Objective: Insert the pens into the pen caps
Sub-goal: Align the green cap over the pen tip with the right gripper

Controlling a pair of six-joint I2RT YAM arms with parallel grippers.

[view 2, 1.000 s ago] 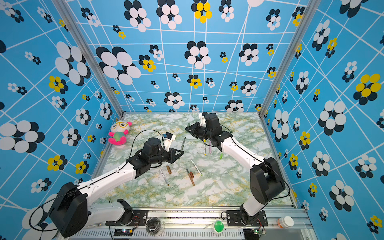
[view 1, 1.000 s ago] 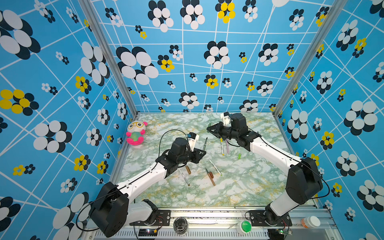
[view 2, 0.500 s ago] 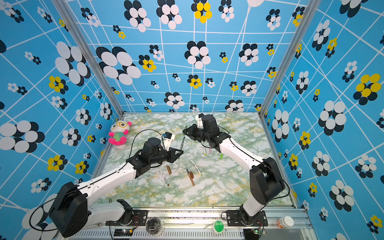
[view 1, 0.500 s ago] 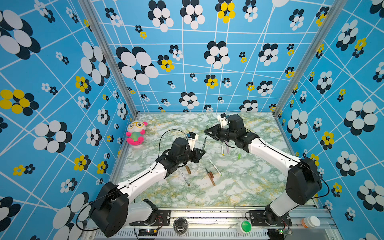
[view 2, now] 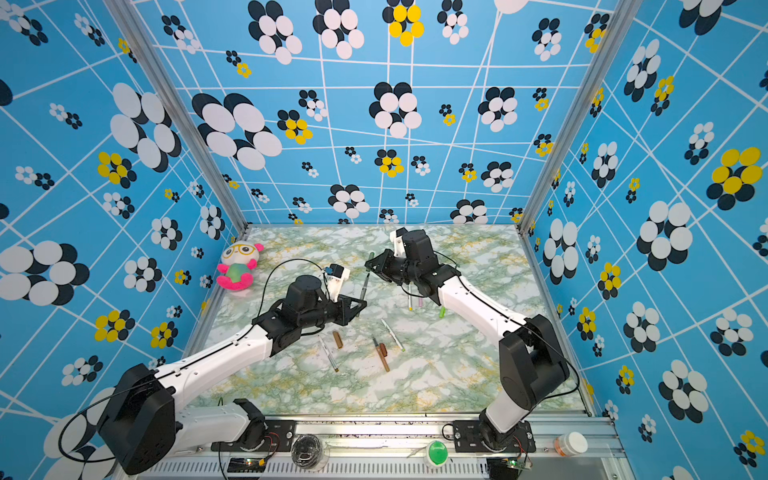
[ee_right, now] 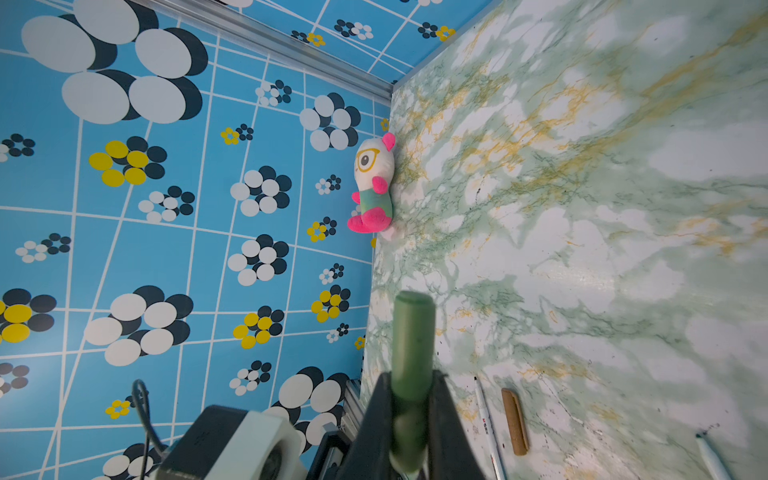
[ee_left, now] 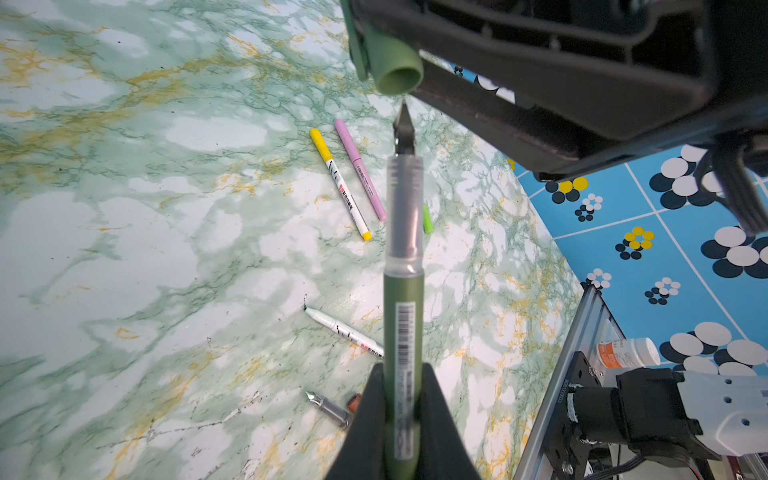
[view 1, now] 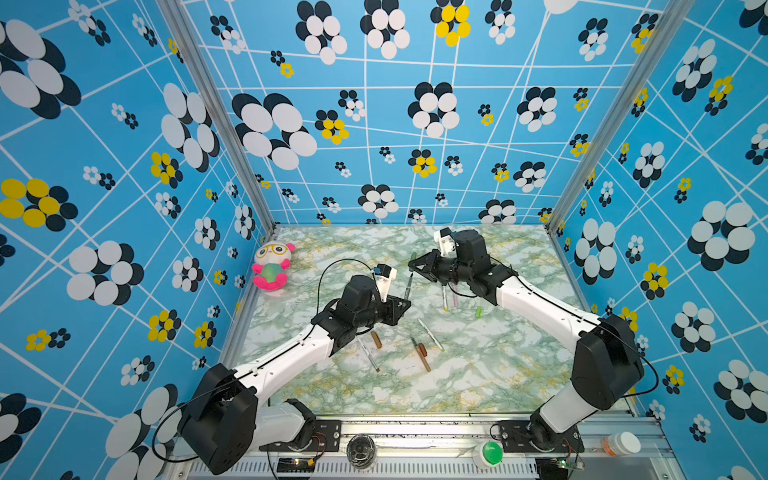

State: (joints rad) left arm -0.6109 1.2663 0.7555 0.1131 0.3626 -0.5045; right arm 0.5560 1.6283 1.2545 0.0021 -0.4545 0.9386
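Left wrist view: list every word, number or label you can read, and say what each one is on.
No text reads clearly.
Dark green pen in the left gripper: barcode label, digits too small to read.
White pen with yellow cap: black and red print, blurred.
Pink pen: fine print, too small to read.
White bottle: orange label, blurred.
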